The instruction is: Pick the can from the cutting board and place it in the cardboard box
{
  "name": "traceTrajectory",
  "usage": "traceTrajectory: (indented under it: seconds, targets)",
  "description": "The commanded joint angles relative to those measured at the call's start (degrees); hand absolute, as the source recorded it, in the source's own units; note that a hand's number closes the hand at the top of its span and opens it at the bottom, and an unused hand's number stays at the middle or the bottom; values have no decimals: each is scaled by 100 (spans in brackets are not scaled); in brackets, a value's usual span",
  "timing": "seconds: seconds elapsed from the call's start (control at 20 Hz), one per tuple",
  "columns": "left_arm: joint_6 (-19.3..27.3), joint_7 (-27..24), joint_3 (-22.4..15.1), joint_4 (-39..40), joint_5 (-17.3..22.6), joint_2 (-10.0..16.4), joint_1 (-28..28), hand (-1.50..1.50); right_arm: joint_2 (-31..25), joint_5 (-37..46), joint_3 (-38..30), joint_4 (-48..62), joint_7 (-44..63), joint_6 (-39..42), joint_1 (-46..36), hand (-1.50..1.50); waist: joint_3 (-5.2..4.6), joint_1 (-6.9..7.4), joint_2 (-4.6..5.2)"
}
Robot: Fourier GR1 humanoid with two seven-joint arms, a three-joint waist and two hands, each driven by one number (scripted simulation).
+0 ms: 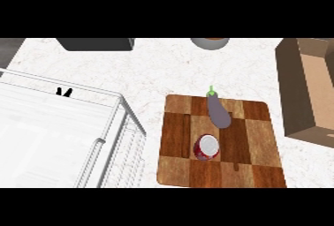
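Can [208,147] upright on cutting board [254,170], eggplant [220,114] just beyond it, cardboard box [306,88] at right. I see only a sliver of left hand [63,92]; can't tell its state.

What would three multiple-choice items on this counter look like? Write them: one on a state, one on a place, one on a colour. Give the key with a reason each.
1. The cardboard box is
A. flattened
B. taped shut
C. open at the top

2. The can is
A. on the cutting board
B. inside the box
C. beside the board

3. The can's side is
A. blue
B. red
C. green

Key:
1 C, since the flaps stand apart and the inside of the box shows.
2 A, since the can stands on the wooden squares, below the eggplant.
3 B, since a red wall shows under its white top.
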Motion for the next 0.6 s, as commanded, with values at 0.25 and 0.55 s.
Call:
traceTrajectory:
  seconds: [0.25,0.55]
  targets:
    - [-145,-192,-224,120,-146,-355,-93,0,332,2499,1105,-607,2366,67,313,-150,15,83,26]
    - [-320,-25,-184,50,-150,-361,-246,0,336,3292,1395,-742,4004,1135,-803,-150,25,100,-2]
